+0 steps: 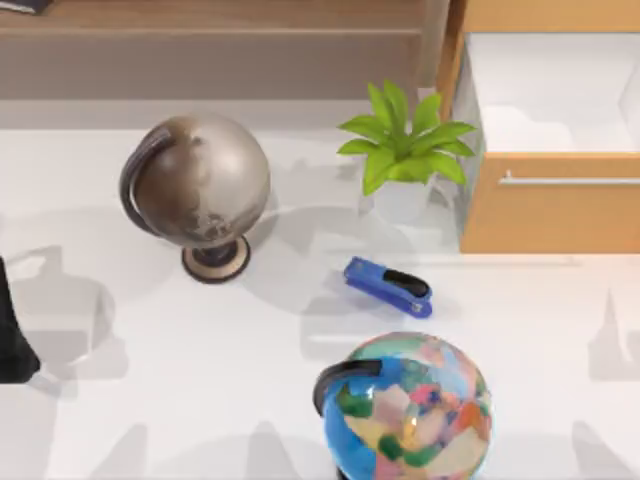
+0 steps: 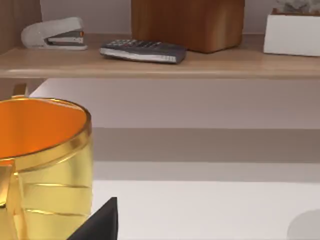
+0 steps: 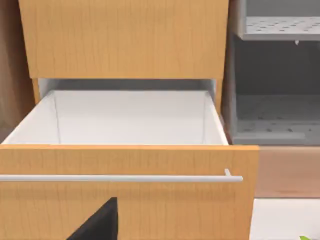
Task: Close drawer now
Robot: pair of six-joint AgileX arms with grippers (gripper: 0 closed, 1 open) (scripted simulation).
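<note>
The drawer (image 1: 550,205) stands pulled out at the table's far right. Its orange-tan front faces the near side and carries a thin silver bar handle (image 1: 570,181). Its white inside (image 1: 545,95) holds nothing. In the right wrist view the drawer front (image 3: 150,210) spans the lower half, with the handle (image 3: 120,178) running across it and the white box open behind. A dark part of my right gripper (image 3: 97,222) shows low in front of that wooden front, below the handle. My left arm (image 1: 12,330) is parked at the table's left edge.
A potted green plant (image 1: 405,150) stands just left of the drawer. A blue stapler (image 1: 388,287), a grey globe (image 1: 200,185) and a colourful globe (image 1: 410,410) occupy the middle. A long brown shelf (image 1: 210,45) runs along the back. A gold cup (image 2: 45,160) sits by my left gripper (image 2: 100,222).
</note>
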